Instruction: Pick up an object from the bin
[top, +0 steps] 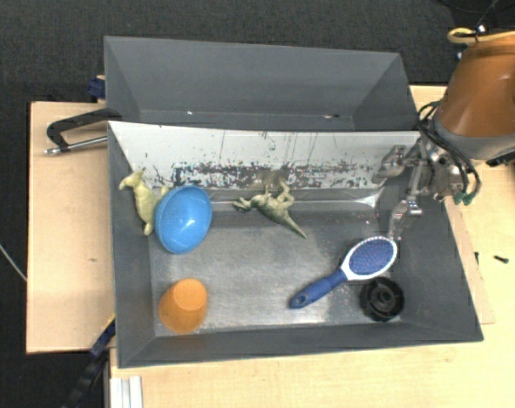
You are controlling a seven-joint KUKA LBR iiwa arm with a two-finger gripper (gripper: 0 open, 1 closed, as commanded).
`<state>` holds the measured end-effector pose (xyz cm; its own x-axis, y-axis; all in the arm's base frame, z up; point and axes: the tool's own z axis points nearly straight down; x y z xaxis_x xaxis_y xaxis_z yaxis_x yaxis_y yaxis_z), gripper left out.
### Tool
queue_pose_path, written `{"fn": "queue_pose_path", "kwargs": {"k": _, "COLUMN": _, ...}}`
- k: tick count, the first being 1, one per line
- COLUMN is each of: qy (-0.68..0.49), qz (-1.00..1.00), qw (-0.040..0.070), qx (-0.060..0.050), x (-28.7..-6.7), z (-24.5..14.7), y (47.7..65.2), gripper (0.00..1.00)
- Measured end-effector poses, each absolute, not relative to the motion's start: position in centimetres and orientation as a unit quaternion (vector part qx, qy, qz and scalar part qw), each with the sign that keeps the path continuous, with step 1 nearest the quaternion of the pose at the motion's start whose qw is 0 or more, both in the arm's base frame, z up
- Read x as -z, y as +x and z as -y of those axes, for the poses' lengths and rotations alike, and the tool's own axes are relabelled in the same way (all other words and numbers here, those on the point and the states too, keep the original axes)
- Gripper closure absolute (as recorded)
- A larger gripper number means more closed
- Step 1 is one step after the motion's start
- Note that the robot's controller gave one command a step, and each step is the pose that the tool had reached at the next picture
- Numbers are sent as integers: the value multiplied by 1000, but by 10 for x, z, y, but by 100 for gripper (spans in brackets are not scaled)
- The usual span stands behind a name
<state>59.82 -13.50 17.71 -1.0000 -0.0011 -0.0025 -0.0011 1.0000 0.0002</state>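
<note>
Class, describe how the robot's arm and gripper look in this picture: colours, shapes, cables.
The arm's wrist wears a rounded, glossy orange cover with a dark band at its lower edge. Beyond it comes the gripper, bare silver-grey metal built of small angular parts. Thin dark cables loop beside it.

Loose items, bin [257,75]:
- 1 blue plastic bowl [183,218], left
- 1 pale toy dinosaur [139,197], touching the bowl's left side
- 1 green toy dinosaur [274,206], back centre
- 1 orange cup [184,304], front left
- 1 black ring-shaped piece [382,299], front right
</note>
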Motion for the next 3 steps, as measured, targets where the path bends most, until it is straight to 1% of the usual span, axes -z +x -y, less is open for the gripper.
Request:
{"fn": "queue_pose_path", "kwargs": {"k": 1, "qy": 67, "qz": -998, "qw": 7, "qx": 1, "x": -89, "z": 135, "y": 539, "gripper": 0}}
{"fn": "queue_pose_path", "kwargs": {"k": 2, "qy": 67, "qz": -998, "qw": 2, "qx": 1, "x": -85, "z": 136, "y": 535, "gripper": 100}}
{"fn": "queue_pose_path", "kwargs": {"k": 3, "qy": 80, "qz": -997, "qw": 7, "qx": 1, "x": -223, "z": 128, "y": 534, "gripper": 100}}
